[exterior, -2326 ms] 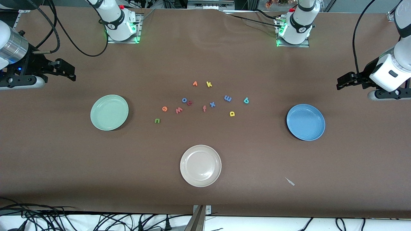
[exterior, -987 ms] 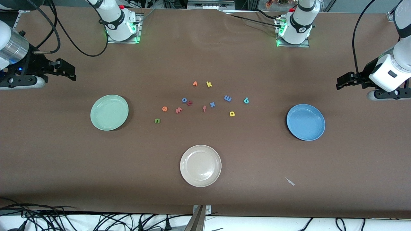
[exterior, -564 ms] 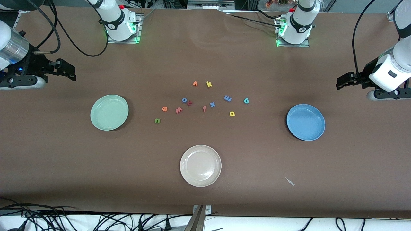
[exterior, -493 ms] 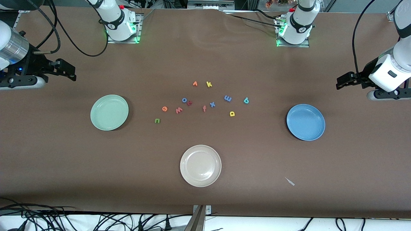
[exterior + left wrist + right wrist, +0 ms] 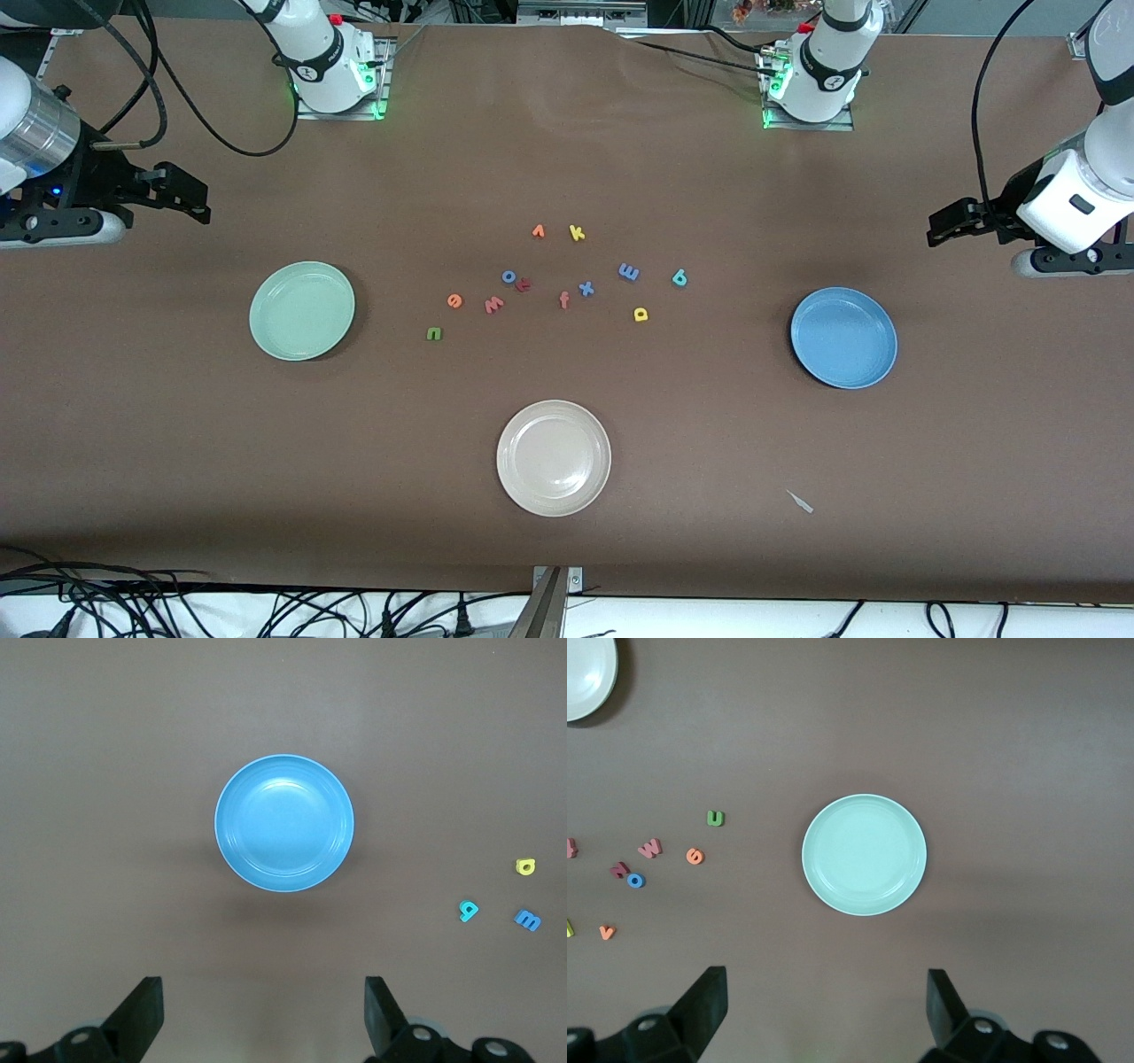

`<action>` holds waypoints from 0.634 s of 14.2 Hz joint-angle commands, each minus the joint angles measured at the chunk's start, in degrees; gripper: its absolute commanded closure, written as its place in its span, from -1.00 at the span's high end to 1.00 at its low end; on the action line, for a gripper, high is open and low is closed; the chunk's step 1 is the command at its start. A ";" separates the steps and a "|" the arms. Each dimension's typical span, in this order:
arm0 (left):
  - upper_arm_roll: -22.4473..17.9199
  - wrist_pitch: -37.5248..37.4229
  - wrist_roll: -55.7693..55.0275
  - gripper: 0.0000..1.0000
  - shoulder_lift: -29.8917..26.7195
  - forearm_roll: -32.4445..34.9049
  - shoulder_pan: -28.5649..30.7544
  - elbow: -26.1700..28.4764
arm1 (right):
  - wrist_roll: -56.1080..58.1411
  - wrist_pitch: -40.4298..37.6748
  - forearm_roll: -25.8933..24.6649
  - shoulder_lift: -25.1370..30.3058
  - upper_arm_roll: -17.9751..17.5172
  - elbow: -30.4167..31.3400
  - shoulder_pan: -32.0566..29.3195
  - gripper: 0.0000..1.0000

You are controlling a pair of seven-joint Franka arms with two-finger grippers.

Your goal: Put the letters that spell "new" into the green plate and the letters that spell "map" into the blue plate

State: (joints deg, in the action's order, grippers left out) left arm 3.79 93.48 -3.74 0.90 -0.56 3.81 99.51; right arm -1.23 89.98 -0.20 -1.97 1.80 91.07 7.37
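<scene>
On the brown table [image 5: 177,461] nothing of the task is done so far: all three plates lie bare and every letter sits loose in the cluster at the table's middle. Toward the right arm's end lies the green plate [image 5: 302,310], toward the left arm's end the blue plate [image 5: 843,338], and the cream-white plate [image 5: 554,458] lies nearest the front camera's edge, none of them touching a letter. Near the table's end edge on its own side, the right gripper [image 5: 182,199] hovers with jaws spread wide and empty, the green plate showing between its fingertips in its wrist view; the left gripper [image 5: 950,226] hangs likewise over the other end, fingers wide apart, holding nothing. Of the small things, the green "n" [image 5: 434,333], orange "e" [image 5: 454,300] and red-pink "w" [image 5: 493,305] lie on the side of the cluster toward the green plate. The blue "m" [image 5: 628,272], teal letter [image 5: 679,278] and yellow looped letter [image 5: 640,314] lie toward the blue plate. Six pick-and-place trips are left, I judge; the other letters, such as the yellow "k" [image 5: 577,233], should stay where they are.
</scene>
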 commanded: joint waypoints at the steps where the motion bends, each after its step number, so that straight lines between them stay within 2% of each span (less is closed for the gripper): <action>1: 0.08 -0.75 0.93 1.00 -0.64 1.17 0.14 0.34 | -0.26 -0.06 0.11 0.47 -0.13 0.51 -0.25 1.00; 9: -0.27 -2.33 0.93 1.00 -0.73 0.65 0.32 -2.65 | -0.27 -0.06 0.11 0.56 -0.13 0.60 -0.25 1.00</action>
State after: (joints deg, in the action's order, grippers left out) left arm 3.60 92.79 -3.74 0.81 -0.56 3.95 98.21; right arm -1.24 89.98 -0.20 -1.97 1.80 91.17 7.37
